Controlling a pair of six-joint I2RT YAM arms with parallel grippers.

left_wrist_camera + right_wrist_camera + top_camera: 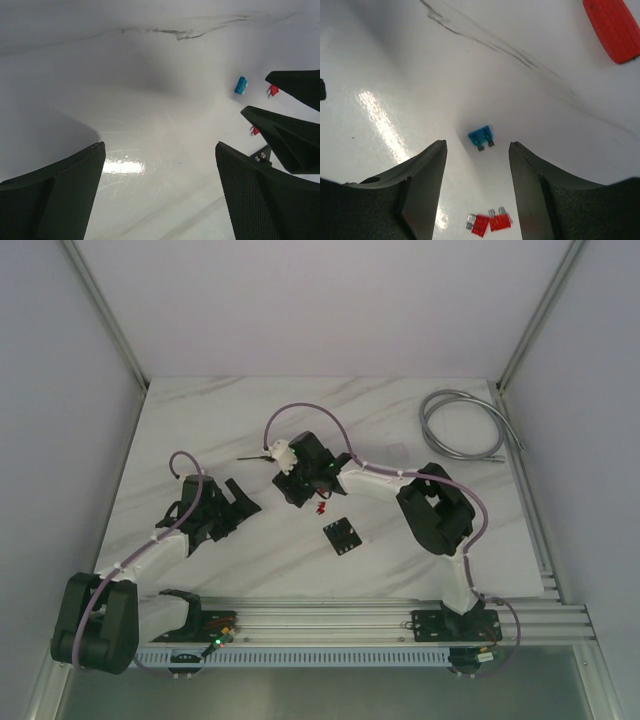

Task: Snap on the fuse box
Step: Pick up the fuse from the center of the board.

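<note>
The fuse box (pixel 342 536) is a small black square lying flat on the marble table, alone, right of both grippers. My right gripper (pixel 300 496) hovers left of it, open over loose fuses. In the right wrist view a blue fuse (pixel 481 136) lies just past the right gripper (pixel 477 146) tips, and two red fuses (pixel 490 223) lie on the table between its fingers. My left gripper (pixel 236 512) stands wide open further left; the left wrist view shows only bare table between the left gripper (pixel 160 147) fingers. The fuse box is out of the right wrist view, and only a corner of it shows in the left one.
A grey coiled cable (pixel 462 426) lies at the back right. A white connector (pixel 282 455) sits on the right arm's wrist. The left wrist view shows a blue fuse (pixel 241 85), red fuses (pixel 273 90) and the right gripper's fingers (pixel 287 137). A red ribbed object (pixel 612 27) lies beyond the right gripper.
</note>
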